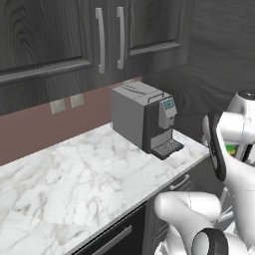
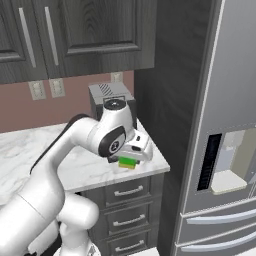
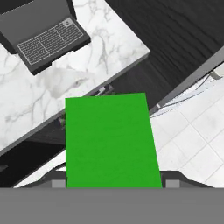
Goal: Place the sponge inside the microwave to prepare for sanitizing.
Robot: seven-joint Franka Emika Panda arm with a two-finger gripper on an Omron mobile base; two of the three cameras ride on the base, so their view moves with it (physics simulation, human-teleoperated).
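Observation:
The sponge [image 3: 110,140] shows its bright green top between my fingers, hanging over the counter's right end with dark drawer fronts and tiled floor beneath it. From the right base view the sponge [image 2: 127,163] is a small green and yellow block under the white hand, just above the counter's front right corner. My gripper [image 2: 129,158] is shut on it. A sliver of green sponge [image 1: 230,148] peeks out beside the arm in the left base view. The microwave is out of view.
A grey coffee machine [image 1: 144,117] stands at the back right of the marble counter [image 1: 74,174], close behind the hand; its drip tray [image 3: 48,41] is near. A tall steel fridge [image 2: 225,125] rises to the right. Dark wall cabinets [image 1: 60,35] hang overhead.

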